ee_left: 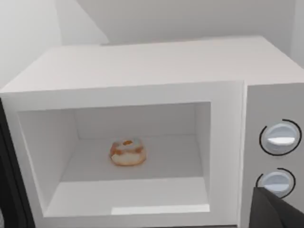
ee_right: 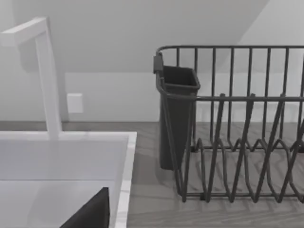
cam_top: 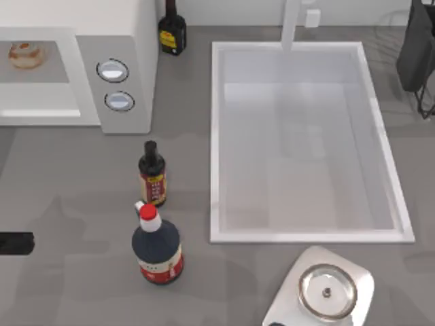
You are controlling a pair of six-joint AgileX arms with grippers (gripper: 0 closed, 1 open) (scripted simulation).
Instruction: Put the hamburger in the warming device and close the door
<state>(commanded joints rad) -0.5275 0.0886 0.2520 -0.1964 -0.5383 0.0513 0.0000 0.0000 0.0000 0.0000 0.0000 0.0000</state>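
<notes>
Already the hamburger [ee_left: 127,152] sits inside the warming device [cam_top: 126,41], resting on the floor of the open cavity toward its back, well clear of the front lip, which is where it needs to be so the door can swing past without catching it. The microwave stands at the far left corner of the surface [cam_top: 81,197], its grey panel with two knobs [cam_top: 113,70] facing the near edge. The door seems to be swung wide open: a dark edge at the side of the left wrist view may be part of it, though I cannot be sure. The left hand looks straight into the cavity from in front, and whether its fingers are apart or together I cannot tell. The right arm is parked back on the near right side, facing the dish rack and the sink's far right corner. By my judgement, placing is done and closing the door remains. Two sauce bottles [cam_top: 152,173] stand in front of the microwave and could be knocked.
</notes>
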